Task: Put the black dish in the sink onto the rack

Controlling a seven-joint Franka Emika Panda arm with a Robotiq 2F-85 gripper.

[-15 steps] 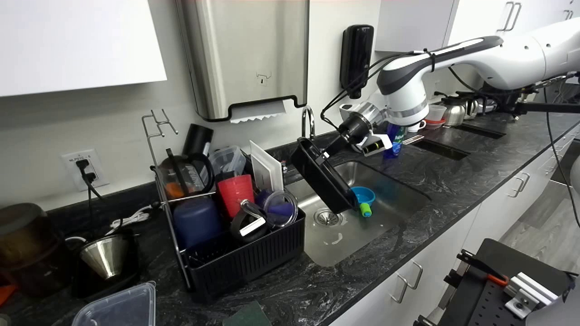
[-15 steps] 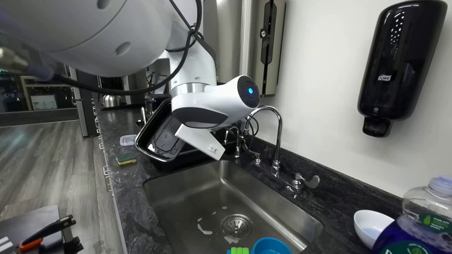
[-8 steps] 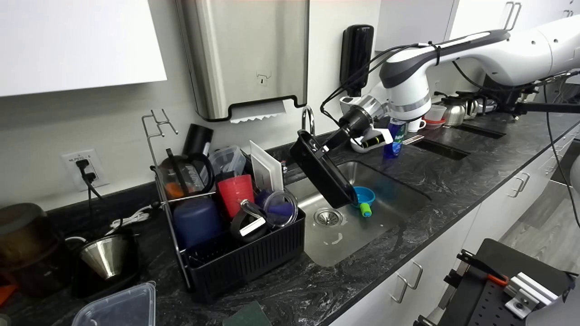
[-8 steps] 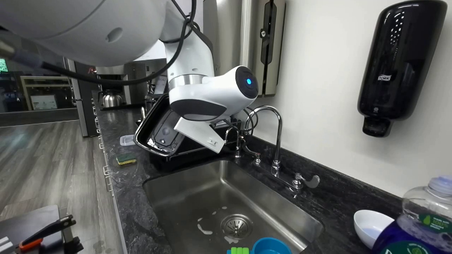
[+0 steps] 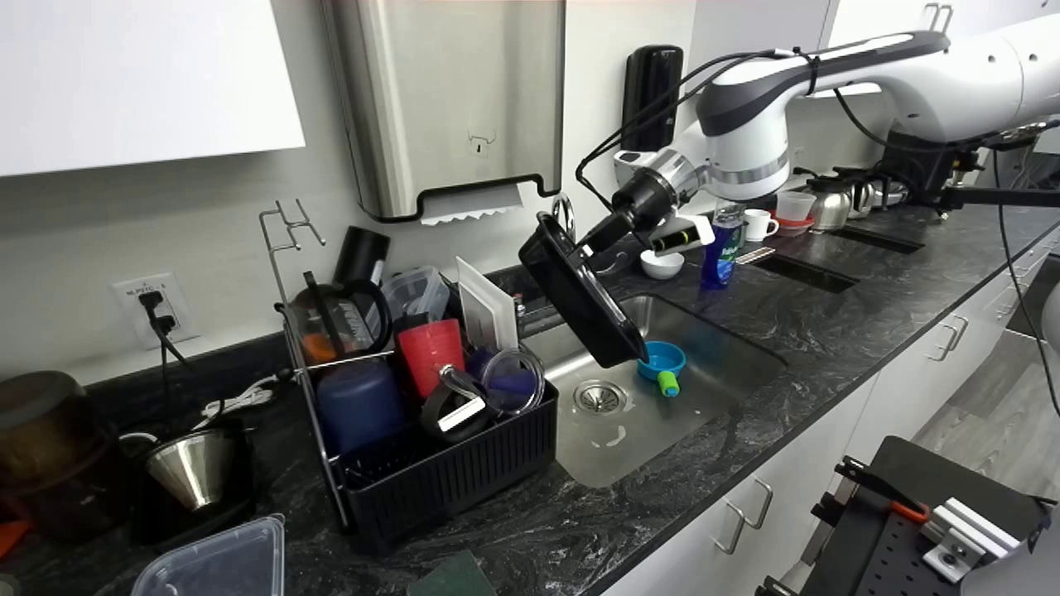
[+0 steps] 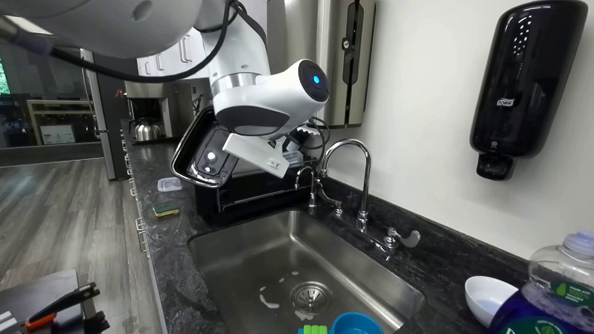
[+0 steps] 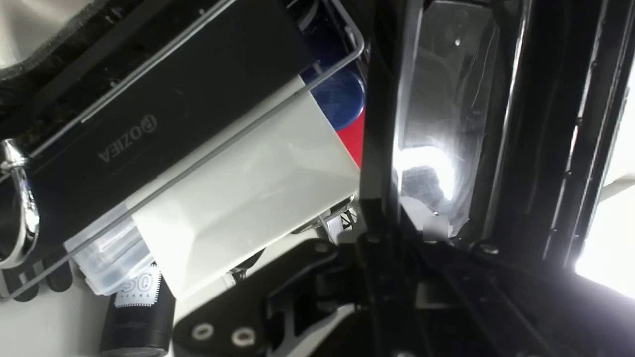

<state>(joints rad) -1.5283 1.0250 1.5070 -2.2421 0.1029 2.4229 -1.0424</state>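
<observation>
"Black dish (image 5: pixel 586 308) tilted in mid-air in an exterior view. Is it held?"

"Yes, the gripper (image 5: pixel 583 252) is clamped on its edge. Dish and arm (image 5: pixel 749 153) sit higher than a second ago, and a white bowl (image 5: pixel 662 264) now shows behind them. The rack (image 5: pixel 476 480), beside the sink (image 5: pixel 729 372), hasn't moved."

"In an exterior view, left of the tall faucet (image 6: pixel 366 185), the same rise?"

"Yes, with more of the rack uncovered beneath the dish. The arm hides the grip, and the blue bowl (image 6: pixel 356 323) is cut off at the bottom."

"Wrist view?"

"Dish at the right, running out of frame, glare across its inside. A white panel (image 7: pixel 258 183) shows left of it; the gripper's dark parts are hard to tell from the dark plastic."
</observation>
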